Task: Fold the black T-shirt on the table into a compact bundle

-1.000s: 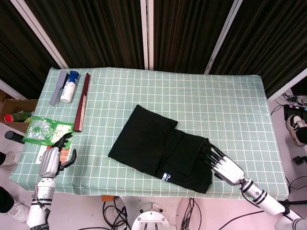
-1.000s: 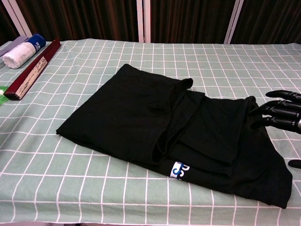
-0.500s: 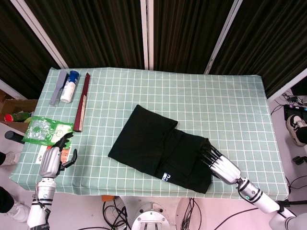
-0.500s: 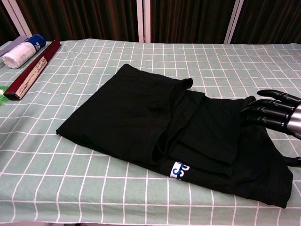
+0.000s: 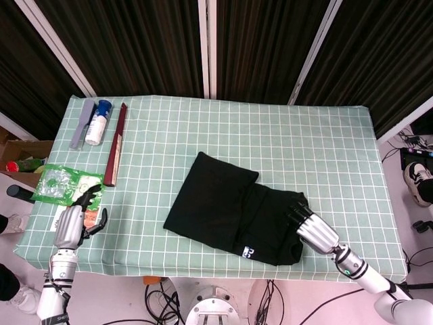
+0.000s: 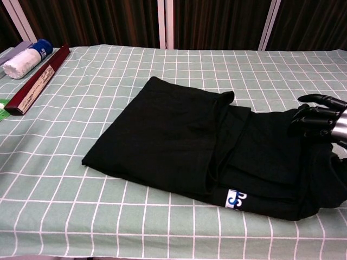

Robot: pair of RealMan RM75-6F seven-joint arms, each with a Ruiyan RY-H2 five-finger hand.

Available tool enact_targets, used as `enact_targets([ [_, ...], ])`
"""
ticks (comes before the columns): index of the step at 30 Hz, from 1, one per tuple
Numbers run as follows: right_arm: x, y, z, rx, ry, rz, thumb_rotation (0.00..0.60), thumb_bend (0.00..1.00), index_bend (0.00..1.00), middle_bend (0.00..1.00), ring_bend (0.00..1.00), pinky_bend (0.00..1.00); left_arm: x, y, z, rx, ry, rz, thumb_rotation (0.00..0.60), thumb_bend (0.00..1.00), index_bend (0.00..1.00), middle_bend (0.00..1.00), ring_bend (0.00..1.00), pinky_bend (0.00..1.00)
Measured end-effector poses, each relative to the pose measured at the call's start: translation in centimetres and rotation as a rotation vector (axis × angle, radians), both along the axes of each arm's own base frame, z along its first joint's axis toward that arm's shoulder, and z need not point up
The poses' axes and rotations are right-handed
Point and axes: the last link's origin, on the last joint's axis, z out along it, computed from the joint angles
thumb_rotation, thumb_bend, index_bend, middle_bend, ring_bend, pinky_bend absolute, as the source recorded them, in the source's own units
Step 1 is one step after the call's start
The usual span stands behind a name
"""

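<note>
Soft, folded black T-shirt point(image 5: 226, 210) on checked green table point(image 5: 325, 156); metallic right hand point(image 5: 312, 230) grips its bunched right edge.

The T-shirt point(image 6: 179, 138) is plain black with a small white label point(image 6: 235, 198) bearing blue lettering, and it lies on a tablecloth point(image 5: 304, 145) of pale green crossed by a white grid. Both the right hand point(image 5: 312, 230) and the left hand point(image 5: 73, 224) have silver backs and black fingers, and the curtains point(image 5: 264, 47) behind are dark brown with white frame bars between them. At the far left lie a dark red strip point(image 5: 116, 143) with a pale edge, a white bottle point(image 5: 97, 122) with a blue cap, a grey flat piece point(image 5: 80, 123), and what looks like a green-and-white printed packet point(image 5: 64, 183).
</note>
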Motion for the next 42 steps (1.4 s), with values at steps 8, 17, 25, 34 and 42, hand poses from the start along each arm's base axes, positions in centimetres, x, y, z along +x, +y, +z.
enact_targets([
  [8, -0.3, -2.5, 4.6, -0.118, -0.019, 0.035, 0.6, 0.74, 0.68, 0.36, 0.23, 0.14, 0.0, 0.2, 0.1, -0.002, 0.006, 0.002, 0.281, 0.45, 0.13, 0.17, 0.22, 0.3],
  [17, 7.4, -7.4, 2.9, -0.101, -0.071, 0.273, 0.6, 0.73, 0.67, 0.34, 0.23, 0.14, -0.3, -0.1, 0.3, -0.002, 0.011, 0.017, 0.283, 0.45, 0.13, 0.17, 0.22, 0.3],
  [25, 14.9, -10.1, -0.2, -0.044, -0.045, 0.437, 0.6, 0.73, 0.66, 0.34, 0.23, 0.14, -1.0, -0.5, 0.5, -0.002, 0.013, 0.037, 0.283, 0.45, 0.13, 0.17, 0.22, 0.3],
  [34, 20.6, -11.9, -3.4, 0.014, 0.048, 0.549, 0.6, 0.7, 0.65, 0.34, 0.23, 0.14, -1.5, -0.8, 0.4, -0.009, 0.006, 0.047, 0.28, 0.45, 0.13, 0.17, 0.22, 0.3],
  [42, 23.8, -12.4, -8.3, 0.079, 0.153, 0.577, 0.6, 0.66, 0.6, 0.33, 0.21, 0.14, -1.9, -1.4, 0.2, -0.015, 0.0, 0.057, 0.283, 0.45, 0.13, 0.17, 0.22, 0.3],
])
